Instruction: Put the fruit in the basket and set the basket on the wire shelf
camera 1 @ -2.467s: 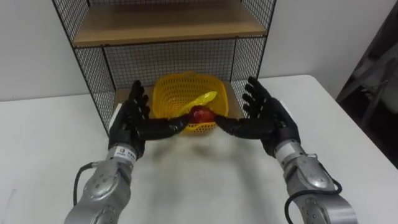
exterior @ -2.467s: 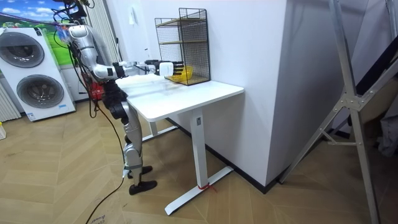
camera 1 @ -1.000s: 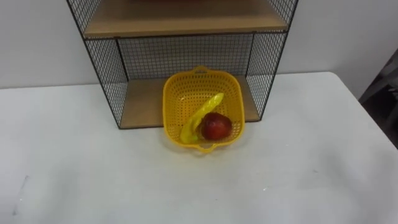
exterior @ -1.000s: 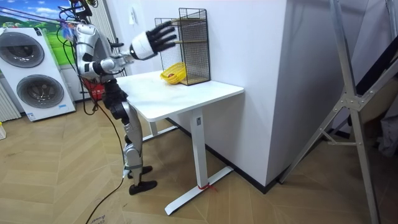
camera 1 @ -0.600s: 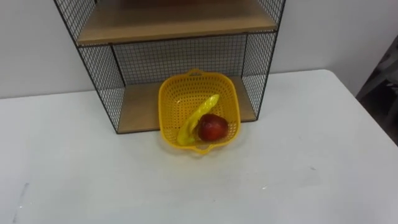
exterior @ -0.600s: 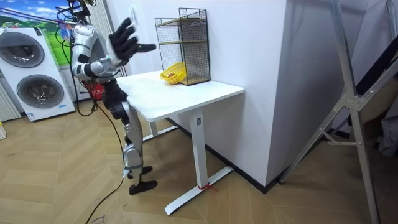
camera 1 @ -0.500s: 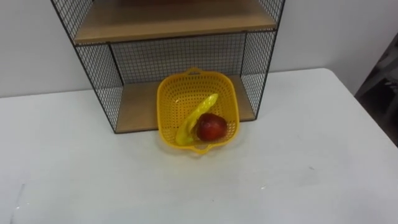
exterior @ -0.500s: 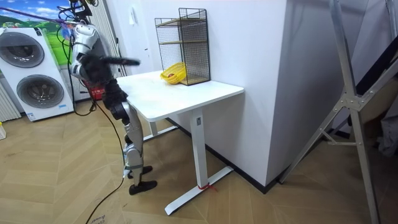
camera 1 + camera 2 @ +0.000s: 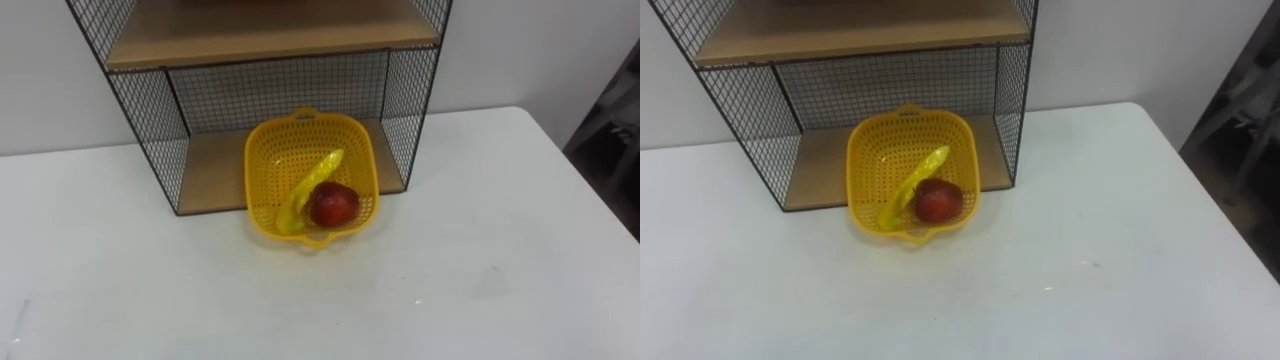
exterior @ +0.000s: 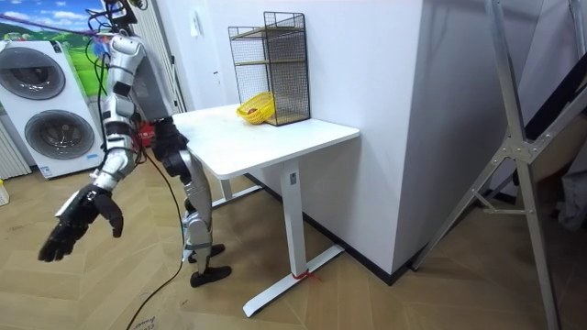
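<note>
— Start at the room view's left. What stands there?
— Two washers by the back wall. Next comes the robot, upright on the wood floor, at the tabletop's edge on that same side.
— Its hand?
— The right hand hangs low on a straight arm. It is below the tabletop's height, out to the room view's left of the legs, and well apart from everything on the table.
— Holding anything?
— Nothing. The fingers are spread and loose, and the palm is empty.
— And further right, on the table?
— The shelf stands at the tabletop's far edge, against the wall. It is black wire mesh with wooden boards.
— Where is the basket?
— From the head, the basket is in the right part of the shelf's bottom bay, near the right mesh side. Its back half sits on the bottom board. Its front rim and small handle jut past the board's front edge, toward the tabletop's near edge. I cannot tell whether that rim touches the tabletop.
— The fruit?
— Both pieces are in the basket. The banana lies slantwise, from the basket's front left toward its back right. The apple, red, lies just right of it, touching it, at the basket's front right.
— Anything above?
— A second board spans the shelf over the basket's back half.
</note>
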You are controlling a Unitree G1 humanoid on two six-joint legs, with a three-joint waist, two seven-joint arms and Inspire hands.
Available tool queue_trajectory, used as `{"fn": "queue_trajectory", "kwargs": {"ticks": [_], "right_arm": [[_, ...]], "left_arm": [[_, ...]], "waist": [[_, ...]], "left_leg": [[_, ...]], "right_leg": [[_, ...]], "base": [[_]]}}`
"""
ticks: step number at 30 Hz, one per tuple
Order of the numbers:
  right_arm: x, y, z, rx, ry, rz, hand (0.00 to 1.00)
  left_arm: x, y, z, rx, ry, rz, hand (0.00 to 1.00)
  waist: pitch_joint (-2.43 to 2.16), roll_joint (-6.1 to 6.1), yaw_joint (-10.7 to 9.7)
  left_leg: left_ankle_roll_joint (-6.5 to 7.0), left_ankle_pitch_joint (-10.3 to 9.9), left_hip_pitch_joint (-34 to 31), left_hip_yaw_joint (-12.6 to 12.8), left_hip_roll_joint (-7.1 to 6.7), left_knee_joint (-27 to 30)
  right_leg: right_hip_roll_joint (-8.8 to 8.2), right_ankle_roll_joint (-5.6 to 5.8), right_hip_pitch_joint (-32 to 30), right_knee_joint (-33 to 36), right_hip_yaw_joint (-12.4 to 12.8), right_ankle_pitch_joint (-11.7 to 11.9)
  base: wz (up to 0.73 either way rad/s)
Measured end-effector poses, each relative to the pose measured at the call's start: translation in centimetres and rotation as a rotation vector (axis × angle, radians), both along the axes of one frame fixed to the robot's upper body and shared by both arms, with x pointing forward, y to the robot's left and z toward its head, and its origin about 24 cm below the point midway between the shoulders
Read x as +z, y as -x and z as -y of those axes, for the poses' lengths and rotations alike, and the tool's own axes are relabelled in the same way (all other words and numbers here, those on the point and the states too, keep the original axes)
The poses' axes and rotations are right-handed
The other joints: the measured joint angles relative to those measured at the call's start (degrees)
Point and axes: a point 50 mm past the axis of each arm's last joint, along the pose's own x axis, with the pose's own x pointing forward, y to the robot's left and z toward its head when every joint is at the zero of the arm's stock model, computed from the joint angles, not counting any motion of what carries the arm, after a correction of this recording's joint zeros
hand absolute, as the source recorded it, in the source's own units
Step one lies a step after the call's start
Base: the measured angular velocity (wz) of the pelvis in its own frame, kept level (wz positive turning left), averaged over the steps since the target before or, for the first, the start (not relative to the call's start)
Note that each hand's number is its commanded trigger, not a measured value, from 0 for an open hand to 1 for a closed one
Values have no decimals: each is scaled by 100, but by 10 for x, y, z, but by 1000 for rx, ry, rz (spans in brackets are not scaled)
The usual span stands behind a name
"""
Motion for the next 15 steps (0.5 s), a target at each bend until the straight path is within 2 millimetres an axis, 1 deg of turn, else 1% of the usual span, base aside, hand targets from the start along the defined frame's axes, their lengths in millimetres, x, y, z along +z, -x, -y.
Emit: {"fn": "queue_trajectory", "kwargs": {"ticks": [1,2,3,4,5,7,8,9,10,11,12,13,15], "right_arm": [[-11,-4,-14,74,-100,-25,0],[-16,-6,-19,130,-158,-45,0],[-25,-14,-28,258,-268,-67,0],[-29,-19,-31,334,-325,-79,0],[-39,-37,-35,528,-441,-108,0],[-52,-67,-42,913,-635,-201,0],[-54,-75,-44,978,-661,-208,0],[-59,-91,-46,1080,-698,-207,0],[-62,-102,-49,1182,-737,-218,0],[-64,-105,-51,1225,-758,-225,0],[-66,-110,-56,1282,-799,-232,0],[-67,-111,-57,1306,-821,-238,0],[-69,-114,-60,1442,-914,-304,0]], "left_arm": [[-10,-3,12,-91,86,-37,0],[-15,-5,18,-142,132,-54,0],[-24,-10,28,-262,222,-79,0],[-29,-13,33,-328,271,-91,0],[-38,-21,42,-475,371,-112,0],[-52,-37,57,-799,583,-179,0],[-55,-41,61,-870,628,-194,0],[-60,-50,68,-986,699,-206,0],[-65,-60,73,-1109,760,-229,0],[-67,-65,75,-1163,786,-243,0],[-71,-74,77,-1262,824,-275,0],[-72,-79,78,-1314,841,-297,0],[-76,-94,79,-1541,906,-402,0]], "waist": [[2,-9,-11],[2,-11,-11],[2,-30,3],[-2,-38,25],[1,-51,147],[11,-93,191],[11,-96,187],[14,-108,193],[17,-128,195],[17,-147,195],[28,-183,214],[35,-197,239],[39,-218,301]], "left_leg": [[0,0,39,0,-4,-6],[1,0,77,1,-5,-13],[1,-1,146,24,-7,-38],[0,0,189,80,5,-66],[-3,2,273,179,31,-124],[-5,3,402,218,52,-145],[-5,3,428,211,54,-147],[-8,5,466,184,54,-146],[-24,16,484,148,50,-147],[-41,26,491,140,51,-148],[-114,74,521,130,55,-158],[-125,83,545,133,59,-172],[-149,103,575,126,76,-193]], "right_leg": [[0,14,33,-3,11,16],[0,21,67,-9,13,21],[-2,22,91,4,37,21],[-2,31,109,0,55,18],[10,27,130,-22,111,45],[30,-4,279,-120,115,77],[33,-10,318,-145,109,81],[35,-14,392,-194,76,95],[40,-15,436,-232,58,109],[44,-16,453,-234,58,108],[51,-1,492,-232,52,121],[52,-1,513,-237,46,123],[62,-24,543,-271,14,132]], "base": [[-5],[-4],[-6],[-25],[-29],[-13],[8],[14],[18],[22],[14],[9],[0]]}}
